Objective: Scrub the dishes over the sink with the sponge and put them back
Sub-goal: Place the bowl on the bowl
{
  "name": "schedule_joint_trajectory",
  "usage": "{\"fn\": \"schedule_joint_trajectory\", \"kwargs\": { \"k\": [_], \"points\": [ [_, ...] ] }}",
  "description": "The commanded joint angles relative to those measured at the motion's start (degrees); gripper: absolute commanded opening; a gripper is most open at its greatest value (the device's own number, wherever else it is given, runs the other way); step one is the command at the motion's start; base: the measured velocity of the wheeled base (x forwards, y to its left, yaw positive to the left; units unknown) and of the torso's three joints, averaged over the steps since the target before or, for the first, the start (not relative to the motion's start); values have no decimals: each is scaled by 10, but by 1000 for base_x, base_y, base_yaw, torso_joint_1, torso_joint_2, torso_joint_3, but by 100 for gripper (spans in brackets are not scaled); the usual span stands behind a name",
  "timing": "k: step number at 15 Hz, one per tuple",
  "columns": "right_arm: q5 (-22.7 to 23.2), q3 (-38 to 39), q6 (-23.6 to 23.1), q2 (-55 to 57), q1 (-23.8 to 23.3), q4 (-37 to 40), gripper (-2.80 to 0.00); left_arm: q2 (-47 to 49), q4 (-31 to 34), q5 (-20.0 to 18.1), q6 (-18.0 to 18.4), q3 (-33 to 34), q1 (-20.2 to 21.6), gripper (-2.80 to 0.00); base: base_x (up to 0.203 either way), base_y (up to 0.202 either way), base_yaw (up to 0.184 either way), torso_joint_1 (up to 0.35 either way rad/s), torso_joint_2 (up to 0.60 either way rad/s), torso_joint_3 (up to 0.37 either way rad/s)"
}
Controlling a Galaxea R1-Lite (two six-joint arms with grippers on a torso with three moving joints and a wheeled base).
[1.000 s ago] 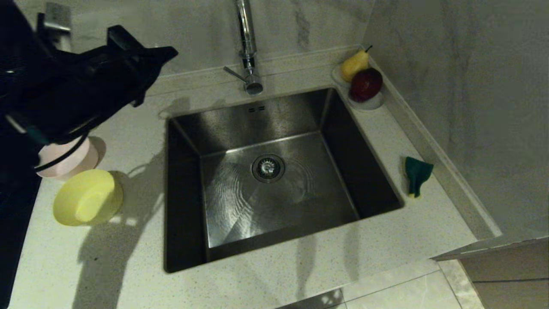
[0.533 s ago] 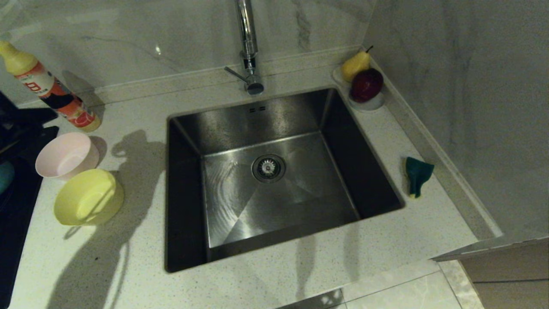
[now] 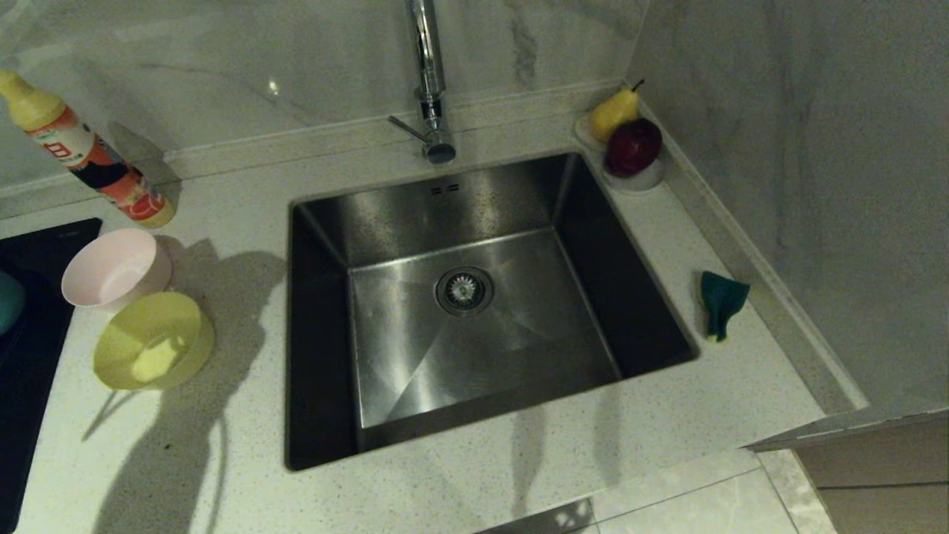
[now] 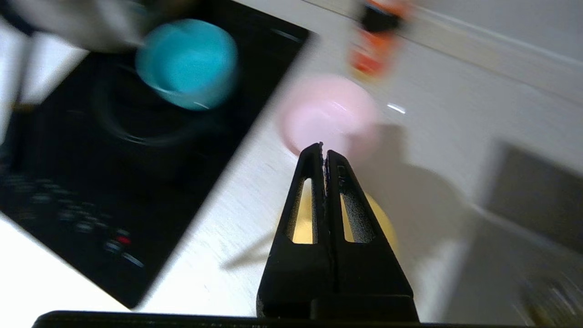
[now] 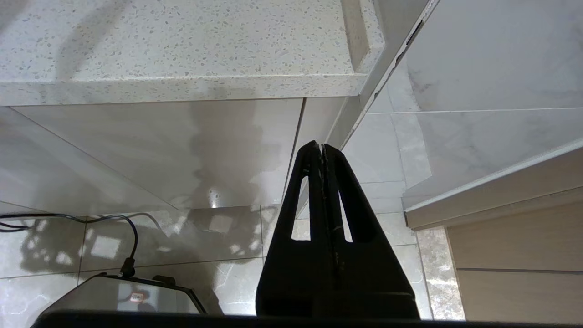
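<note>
Left of the sink [image 3: 326,245], a pale pink bowl [image 3: 115,268] and a yellow bowl [image 3: 152,340] stand on the counter. A light blue bowl [image 3: 7,300] sits on the black cooktop at the far left edge. The sponge [image 3: 721,300] lies green face up on the counter right of the sink. Neither arm shows in the head view. In the left wrist view my left gripper [image 4: 324,148] is shut and empty, above the yellow bowl [image 4: 385,223], with the pink bowl [image 4: 328,111] and blue bowl [image 4: 186,61] beyond. My right gripper [image 5: 322,146] is shut, parked in front of the counter edge.
A chrome tap [image 3: 428,81] rises behind the sink. A detergent bottle [image 3: 89,156] leans at the back left. A white dish [image 3: 643,178] with a pear and a red fruit sits in the back right corner. The black cooktop [image 3: 37,245] lies at the left.
My left arm, which covered the upper left of the head view over the pink bowl, has pulled back out of that view, uncovering the bottle, the cooktop and the blue bowl.
</note>
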Motion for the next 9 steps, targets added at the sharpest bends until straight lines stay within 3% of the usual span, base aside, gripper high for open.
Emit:
{"fn": "schedule_joint_trajectory", "kwargs": {
  "k": [1, 3, 5, 9],
  "points": [
    [0, 0, 0, -2, 0, 0, -280, 108, 6, 0, -15, -53, 92, -280, 0, 0, 0, 0, 0, 0],
    [0, 0, 0, -2, 0, 0, -280, 165, 38, -25, -52, -96, 164, -280, 0, 0, 0, 0, 0, 0],
    [0, 0, 0, -2, 0, 0, -280, 187, 47, -81, -66, -107, 210, -280, 0, 0, 0, 0, 0, 0],
    [0, 0, 0, -2, 0, 0, -280, 251, 48, -134, -98, -147, 296, -280, 0, 0, 0, 0, 0, 0]
  ]
}}
